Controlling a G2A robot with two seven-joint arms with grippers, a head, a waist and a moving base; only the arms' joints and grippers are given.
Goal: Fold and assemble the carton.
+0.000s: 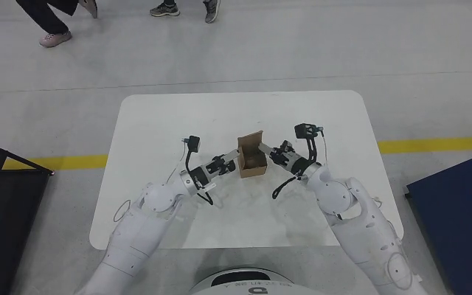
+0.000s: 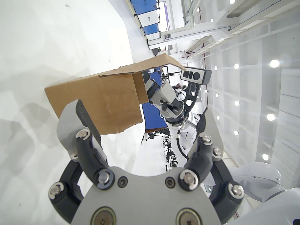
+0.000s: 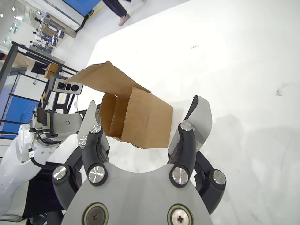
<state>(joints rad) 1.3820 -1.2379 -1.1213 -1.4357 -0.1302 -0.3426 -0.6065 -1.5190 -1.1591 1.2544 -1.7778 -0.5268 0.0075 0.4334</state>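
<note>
A small brown carton (image 1: 251, 155) stands in the middle of the white table (image 1: 184, 214), open at the top with one flap raised at its far side. My left gripper (image 1: 228, 163) is open close against the carton's left side; in the left wrist view the carton (image 2: 105, 99) lies by one finger (image 2: 79, 115) of that gripper (image 2: 140, 118). My right gripper (image 1: 275, 155) is open at the carton's right side. In the right wrist view the carton (image 3: 145, 118) sits between the spread fingers (image 3: 199, 108) of the gripper (image 3: 146, 111), its open inside showing.
The table has bare room all around the carton, with rounded corners and its near edge under both arms. Beyond it on the floor are a yellow line (image 1: 74, 161), a black frame (image 1: 18, 192) at left and a blue panel (image 1: 446, 192) at right.
</note>
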